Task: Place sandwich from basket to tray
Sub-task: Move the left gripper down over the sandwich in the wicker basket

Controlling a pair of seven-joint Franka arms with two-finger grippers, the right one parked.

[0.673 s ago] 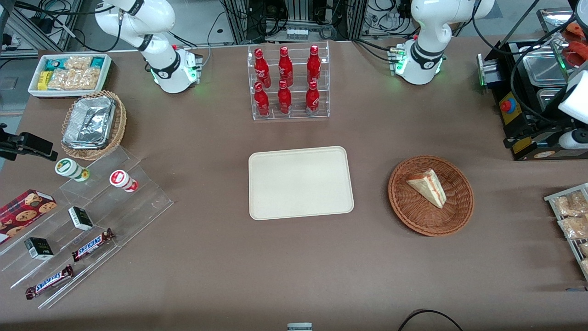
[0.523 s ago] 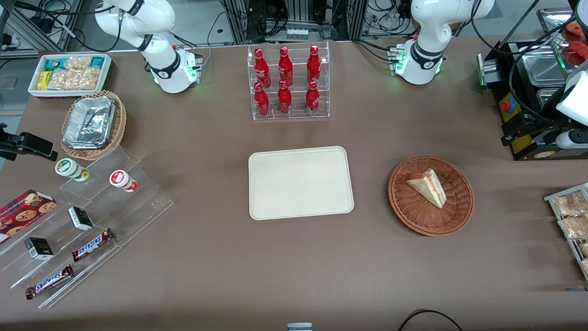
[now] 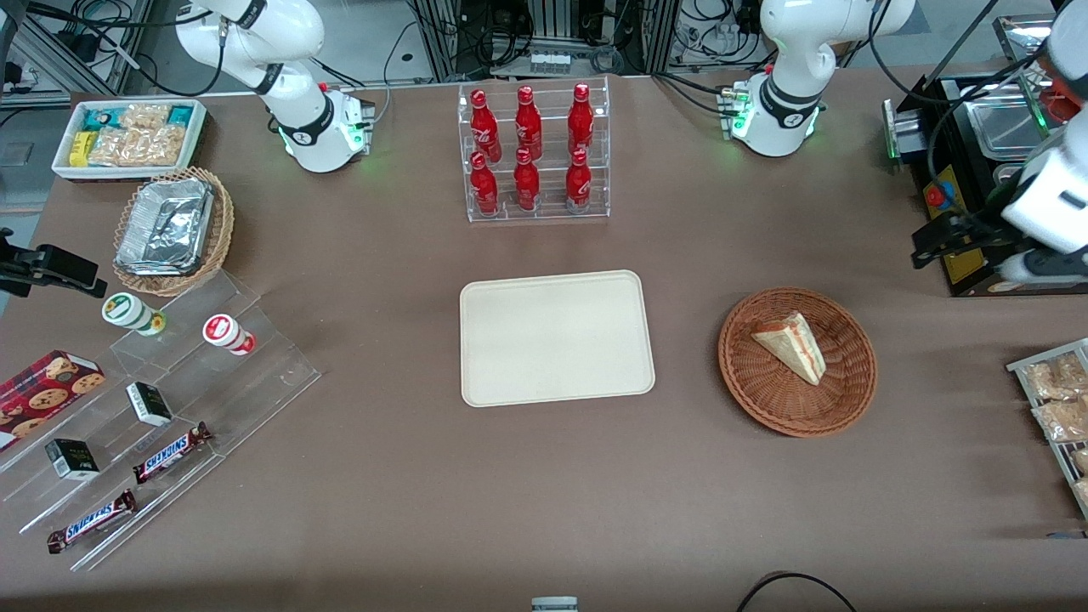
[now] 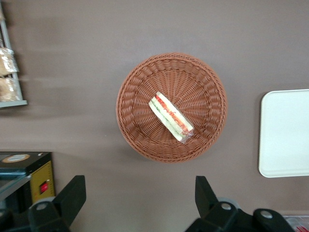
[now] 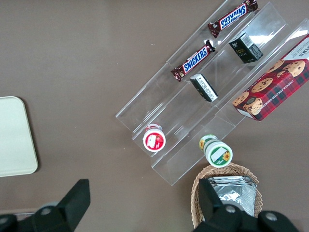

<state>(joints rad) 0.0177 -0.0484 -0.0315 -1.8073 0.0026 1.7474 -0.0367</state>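
Note:
The sandwich, a pale wedge with red and green filling at its edge, lies in the round reddish-brown basket. The cream tray lies flat beside the basket, toward the parked arm's end, with nothing on it. My left arm's gripper hangs open well above the table, off the basket's rim toward the working arm's end and a little farther from the front camera. Nothing is between its fingers.
A black machine stands close beside the gripper. A rack of snack packets lies near the basket at the table's edge. A clear rack of red bottles stands farther back than the tray. Acrylic shelves of candy sit at the parked arm's end.
My left arm's gripper has come down a little, still beside the black machine. The sandwich, basket and tray have not moved.

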